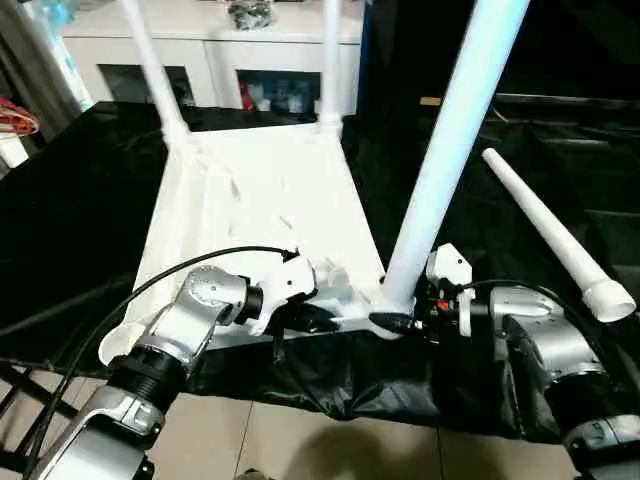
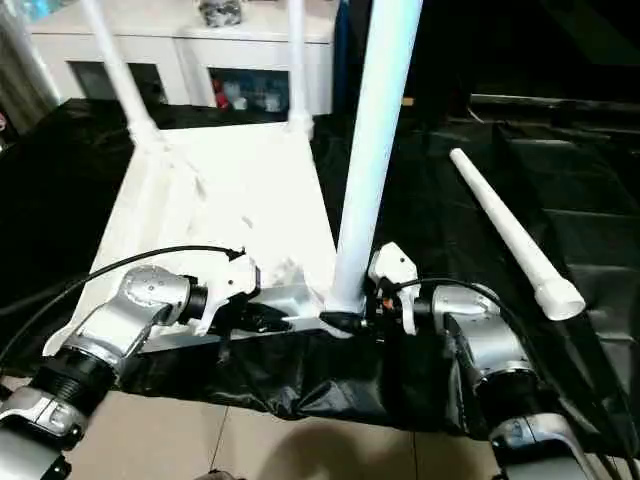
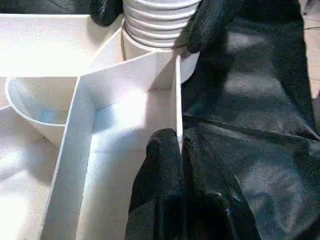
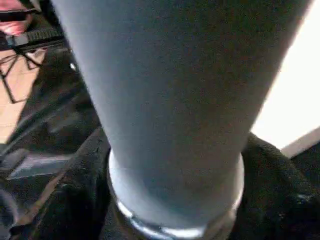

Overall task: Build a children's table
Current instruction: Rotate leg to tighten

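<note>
My left gripper (image 3: 181,150) pinches the white ribbed plastic tabletop's (image 1: 260,200) near wall; right gripper (image 1: 400,322) clasps the upright white tubular leg (image 1: 445,150) (at its base).

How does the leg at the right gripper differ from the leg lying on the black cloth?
The leg at the right gripper stands upright, its base in the tabletop's near corner socket; the loose leg lies flat on the black cloth, apart from the tabletop. The right gripper's fingers sit around the upright leg's base; nothing touches the loose leg. Both are long white tubes that widen toward one end.
</note>
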